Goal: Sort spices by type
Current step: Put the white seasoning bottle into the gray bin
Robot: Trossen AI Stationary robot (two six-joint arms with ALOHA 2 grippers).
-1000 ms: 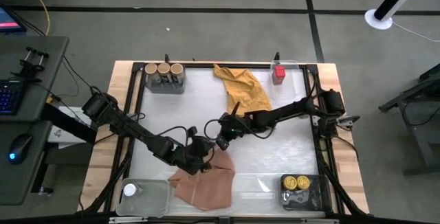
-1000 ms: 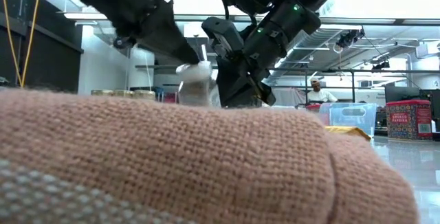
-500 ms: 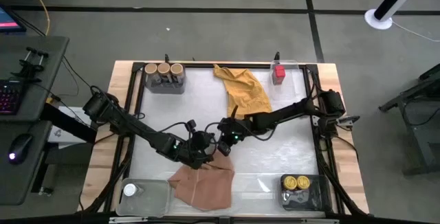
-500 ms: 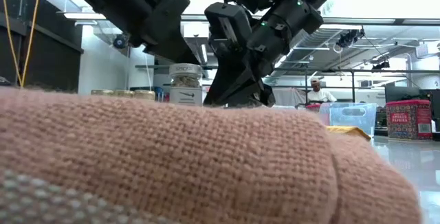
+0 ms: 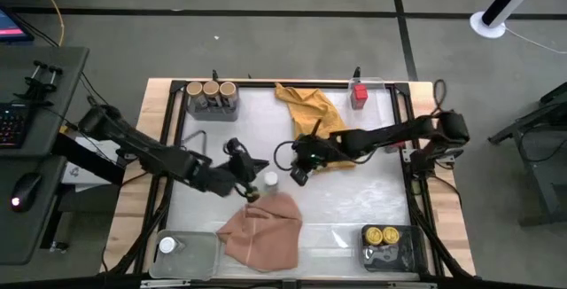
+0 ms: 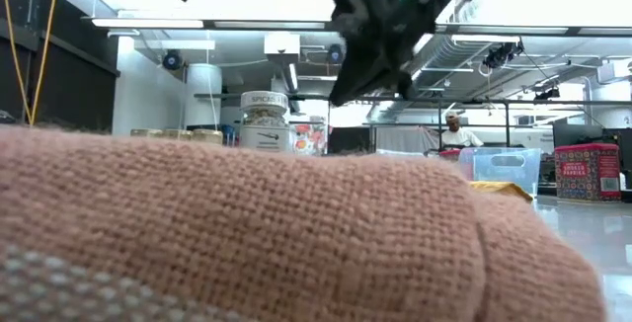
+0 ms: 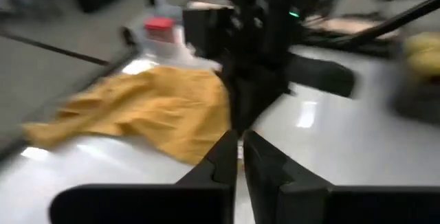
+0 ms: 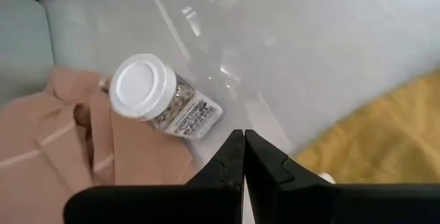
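White-lidded jar stands upright btwn both grippers; left gripper nearer, right gripper beside. Both closed, empty.

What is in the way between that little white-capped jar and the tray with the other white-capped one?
The pink cloth lies between the white-lidded jar and the clear tray holding the other white-lidded jar. Carried over the cloth, nothing visible blocks it.

A jar stands, apparently just beside the cloth.

left gripper closed, right gripper closed
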